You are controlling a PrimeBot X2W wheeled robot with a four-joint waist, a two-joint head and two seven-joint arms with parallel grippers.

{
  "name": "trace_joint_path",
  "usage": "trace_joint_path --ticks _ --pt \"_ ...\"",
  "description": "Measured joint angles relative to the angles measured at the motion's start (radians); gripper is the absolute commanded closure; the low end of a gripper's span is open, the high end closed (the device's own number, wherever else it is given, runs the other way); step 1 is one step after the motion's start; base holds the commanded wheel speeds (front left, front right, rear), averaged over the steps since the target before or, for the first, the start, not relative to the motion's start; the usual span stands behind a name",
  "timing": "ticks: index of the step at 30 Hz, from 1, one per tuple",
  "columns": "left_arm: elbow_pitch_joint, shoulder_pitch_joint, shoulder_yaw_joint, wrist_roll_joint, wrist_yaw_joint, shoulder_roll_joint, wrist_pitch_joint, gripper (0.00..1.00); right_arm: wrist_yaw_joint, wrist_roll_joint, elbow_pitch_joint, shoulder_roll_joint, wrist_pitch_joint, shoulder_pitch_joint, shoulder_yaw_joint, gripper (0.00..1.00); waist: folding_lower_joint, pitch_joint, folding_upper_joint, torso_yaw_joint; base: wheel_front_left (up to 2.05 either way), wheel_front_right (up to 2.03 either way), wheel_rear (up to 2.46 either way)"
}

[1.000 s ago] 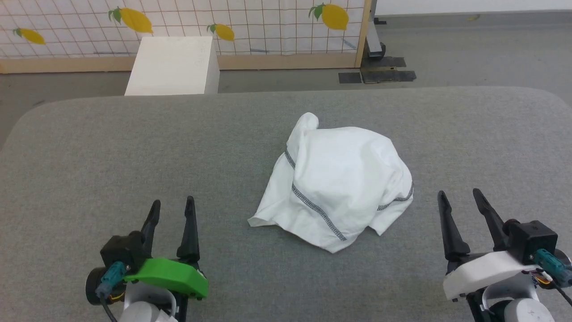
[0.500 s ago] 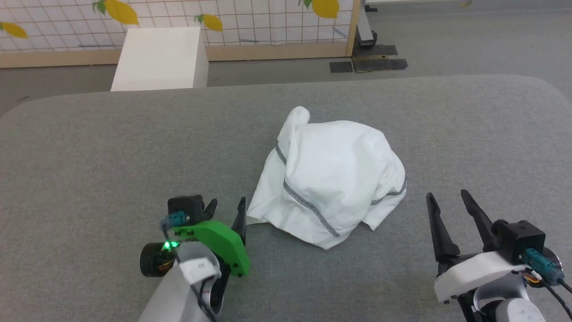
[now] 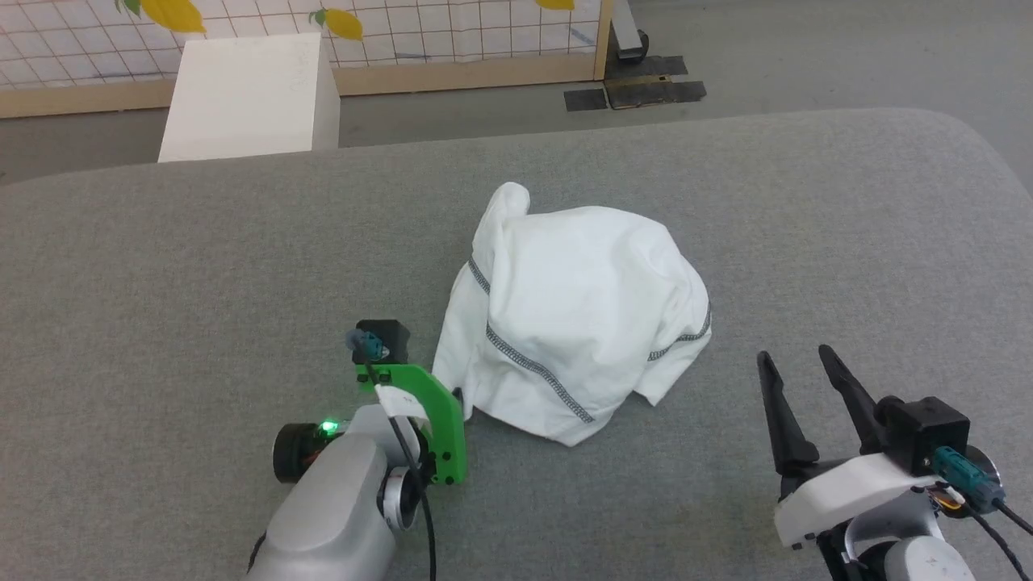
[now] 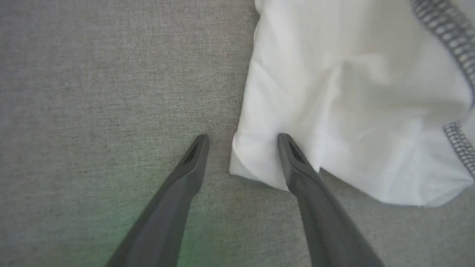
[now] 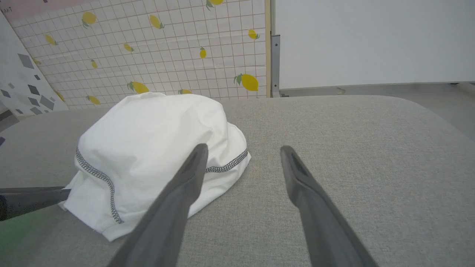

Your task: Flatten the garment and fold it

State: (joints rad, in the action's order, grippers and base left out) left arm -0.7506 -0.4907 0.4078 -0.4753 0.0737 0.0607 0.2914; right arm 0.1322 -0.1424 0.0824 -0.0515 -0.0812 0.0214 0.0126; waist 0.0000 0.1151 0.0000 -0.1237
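Two fingers of my left gripper (image 4: 242,136) stand wide, straddling a corner of the garment (image 3: 573,315); likely light and limp, pinch there.

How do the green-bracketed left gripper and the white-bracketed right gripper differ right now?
The left gripper points down at the near corner of the white long-sleeved shirt, its dark fingers straddling it; the right gripper points forward, apart from the shirt, over the grey fabric table. The left gripper carries a green bracket, the right gripper a white bracket. Both are open and hold nothing.
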Motion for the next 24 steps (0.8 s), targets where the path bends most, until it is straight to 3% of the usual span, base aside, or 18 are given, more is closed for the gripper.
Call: trace_joint_path --ticks 1,4,10,13,24 --pt "-0.001 -0.002 0.006 -0.001 -0.004 0.001 0.004 1.00 0.000 0.000 0.001 0.000 -0.001 0.000 0.000 0.00 0.0000 -0.001 0.0000 0.001 0.00 0.00 0.00" --pt "0.011 0.000 0.013 -0.008 -0.010 -0.004 -0.036 1.00 0.000 0.000 0.003 0.000 -0.003 0.000 0.000 0.00 0.0000 -0.004 0.0000 0.007 0.00 0.00 0.00" --pt "0.082 0.060 -0.075 0.001 0.095 0.022 -0.369 1.00 0.000 0.000 0.000 0.000 -0.002 -0.001 -0.008 0.00 0.0000 -0.018 0.0000 0.031 0.00 0.00 0.00" --pt "0.121 0.107 -0.126 -0.001 0.133 0.053 -0.467 1.00 0.000 0.002 -0.002 0.000 0.002 -0.002 -0.014 0.00 0.0000 -0.024 0.0000 0.050 0.00 0.00 0.00" --pt "0.296 0.328 -0.287 -0.043 0.244 0.165 -0.531 1.00 0.000 0.011 -0.002 0.000 0.056 -0.001 -0.029 0.00 0.0000 -0.033 0.0000 0.138 0.00 0.00 0.00"
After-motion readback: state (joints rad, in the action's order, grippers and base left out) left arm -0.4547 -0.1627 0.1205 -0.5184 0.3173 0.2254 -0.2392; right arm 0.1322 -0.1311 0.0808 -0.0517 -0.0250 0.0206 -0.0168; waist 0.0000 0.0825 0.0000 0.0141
